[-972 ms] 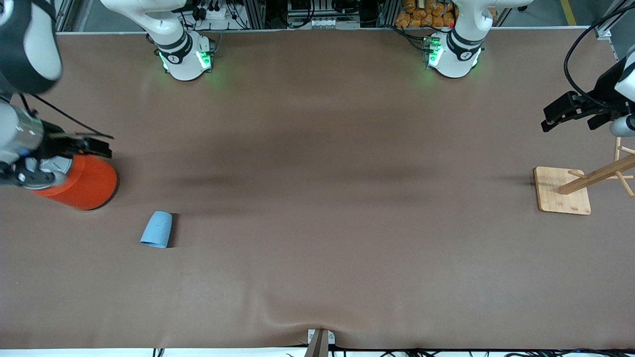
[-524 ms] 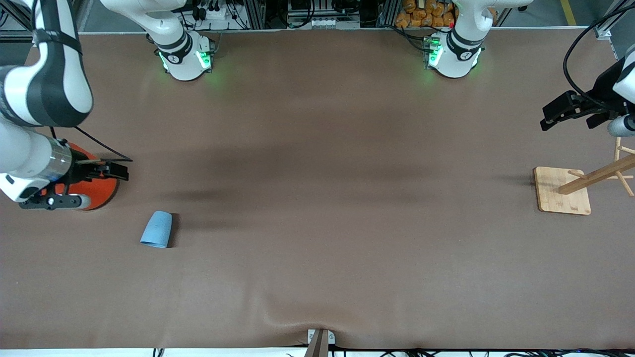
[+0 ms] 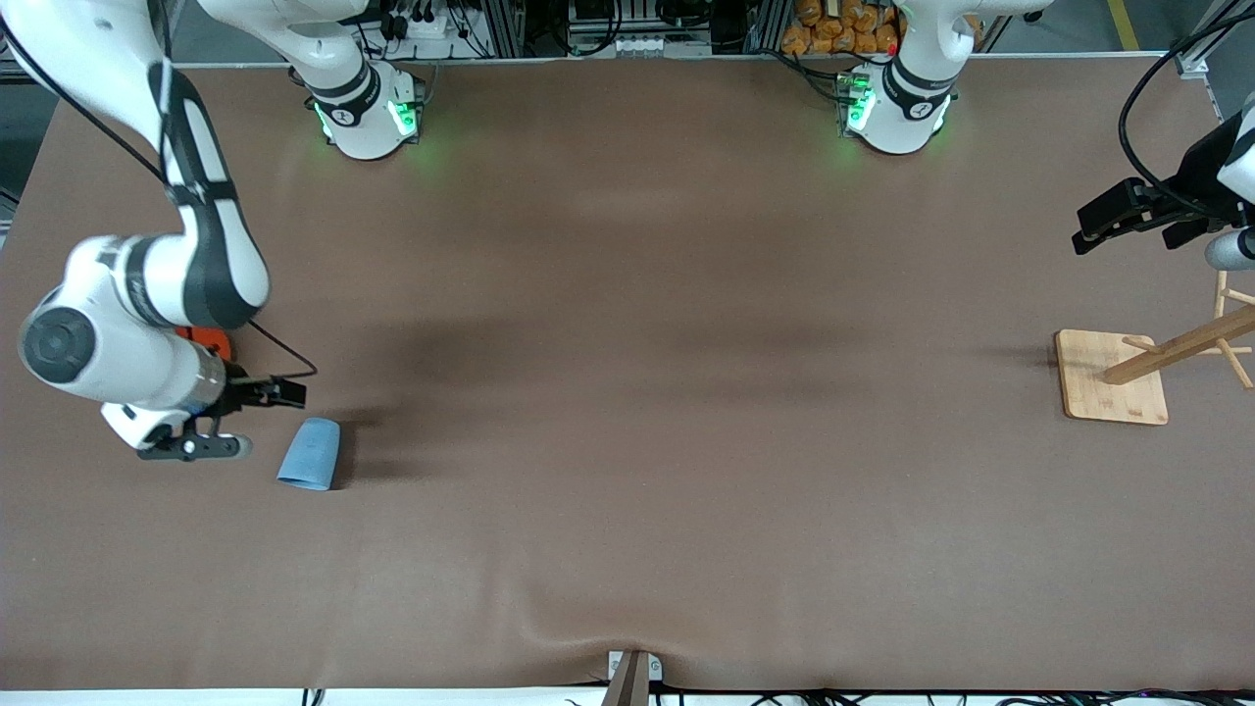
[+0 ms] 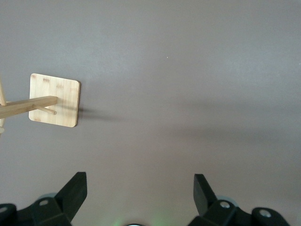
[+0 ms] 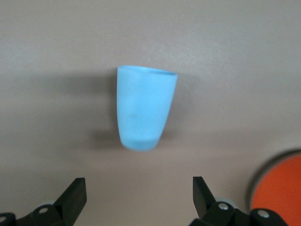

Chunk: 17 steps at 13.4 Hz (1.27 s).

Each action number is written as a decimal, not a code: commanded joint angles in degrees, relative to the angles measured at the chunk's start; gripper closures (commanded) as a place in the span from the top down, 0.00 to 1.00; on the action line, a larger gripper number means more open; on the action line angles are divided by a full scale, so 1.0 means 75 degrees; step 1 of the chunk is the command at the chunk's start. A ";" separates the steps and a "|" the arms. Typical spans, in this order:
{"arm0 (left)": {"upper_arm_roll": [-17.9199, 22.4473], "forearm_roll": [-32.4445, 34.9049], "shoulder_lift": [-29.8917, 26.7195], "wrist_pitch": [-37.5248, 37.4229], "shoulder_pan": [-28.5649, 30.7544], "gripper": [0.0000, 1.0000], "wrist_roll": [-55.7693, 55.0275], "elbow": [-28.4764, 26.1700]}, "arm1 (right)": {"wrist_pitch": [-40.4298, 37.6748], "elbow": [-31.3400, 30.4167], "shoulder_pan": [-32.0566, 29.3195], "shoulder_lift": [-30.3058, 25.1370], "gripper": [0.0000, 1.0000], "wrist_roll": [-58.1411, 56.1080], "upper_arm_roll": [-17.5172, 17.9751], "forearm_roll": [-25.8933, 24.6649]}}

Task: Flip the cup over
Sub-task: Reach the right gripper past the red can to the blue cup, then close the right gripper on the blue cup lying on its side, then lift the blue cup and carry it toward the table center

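The light-blue cup (image 3: pixel 310 454) lies on its side on the brown table, its wide mouth toward the front camera. In the right wrist view the cup (image 5: pixel 145 110) shows whole, ahead of the fingers. My right gripper (image 3: pixel 286 393) is coming down, still well above the table and short of the cup's narrow end, toward the orange can, and does not touch it. It is open and empty (image 5: pixel 138 188). My left gripper (image 3: pixel 1090 227) waits open and empty (image 4: pixel 139 188) over the left arm's end of the table.
The orange can (image 3: pixel 208 340) stands farther from the front camera than the cup, mostly hidden by my right arm; its edge shows in the right wrist view (image 5: pixel 277 183). A wooden peg stand on a square base (image 3: pixel 1113 378) sits below the left gripper (image 4: pixel 54 100).
My right arm has swung from over the orange can down toward the cup and is still coming down. The cup and the left arm have not moved.
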 commanded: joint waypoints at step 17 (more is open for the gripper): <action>-0.0030 -0.0220 -0.0025 -0.0200 0.0060 1.00 0.0050 0.0057 | 0.2079 0.0380 0.0039 0.1288 0.59 -0.4600 0.0966 0.0379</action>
